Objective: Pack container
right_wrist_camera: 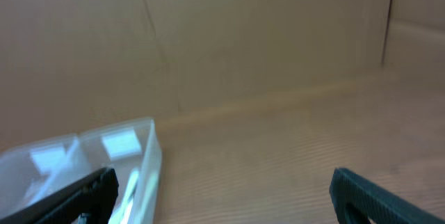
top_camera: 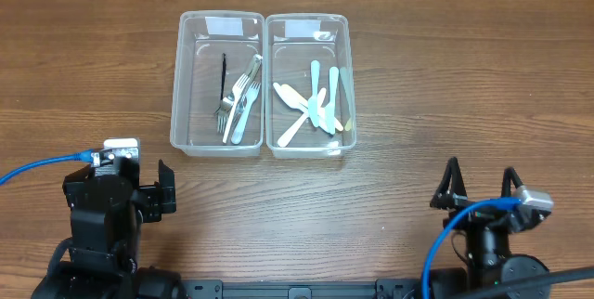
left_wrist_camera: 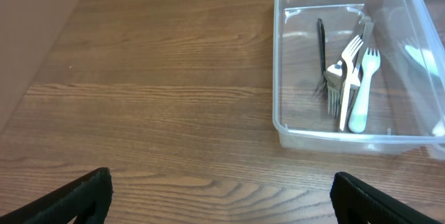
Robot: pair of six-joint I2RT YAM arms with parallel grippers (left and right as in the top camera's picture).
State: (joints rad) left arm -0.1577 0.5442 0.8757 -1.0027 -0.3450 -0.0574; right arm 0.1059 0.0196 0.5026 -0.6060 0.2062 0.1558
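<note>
Two clear plastic containers stand side by side at the back middle of the table. The left container [top_camera: 186,85] holds several forks [top_camera: 239,104], among them a black one; it also shows in the left wrist view [left_wrist_camera: 292,130] with the forks [left_wrist_camera: 351,78]. The right container [top_camera: 348,76] holds several pale knives [top_camera: 311,104]; its corner shows blurred in the right wrist view [right_wrist_camera: 149,158]. My left gripper [top_camera: 167,190] is open and empty at the front left, its fingertips in the left wrist view [left_wrist_camera: 221,200]. My right gripper [top_camera: 481,184] is open and empty at the front right, also in the right wrist view [right_wrist_camera: 222,196].
A blue cable [top_camera: 42,167] runs to the left arm and another [top_camera: 445,234] loops at the right arm. Bare wooden table [top_camera: 399,178] lies between the containers and both grippers.
</note>
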